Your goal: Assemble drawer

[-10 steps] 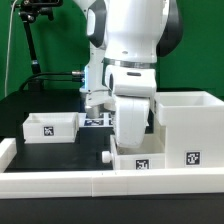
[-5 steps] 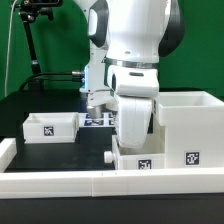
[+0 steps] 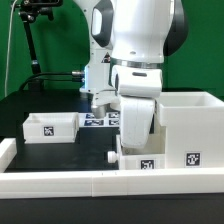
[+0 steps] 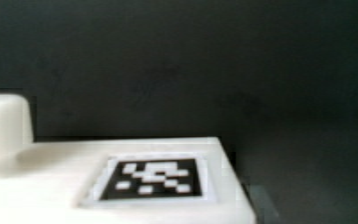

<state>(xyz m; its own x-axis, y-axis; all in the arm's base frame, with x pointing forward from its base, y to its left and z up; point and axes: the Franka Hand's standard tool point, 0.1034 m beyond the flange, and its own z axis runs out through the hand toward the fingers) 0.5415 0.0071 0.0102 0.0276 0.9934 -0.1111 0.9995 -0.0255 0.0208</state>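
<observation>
My arm [image 3: 138, 35] rises tall in the middle of the exterior view and folds over, so my wrist [image 3: 135, 82] points straight down. My gripper [image 3: 130, 140] hangs low beneath it. Whether my fingers are spread or closed, I cannot tell.

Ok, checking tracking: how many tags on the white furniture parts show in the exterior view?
3: one on the small box at the exterior view's left, one on the low middle part, one on the big box at the exterior view's right. The arm may hide more.
</observation>
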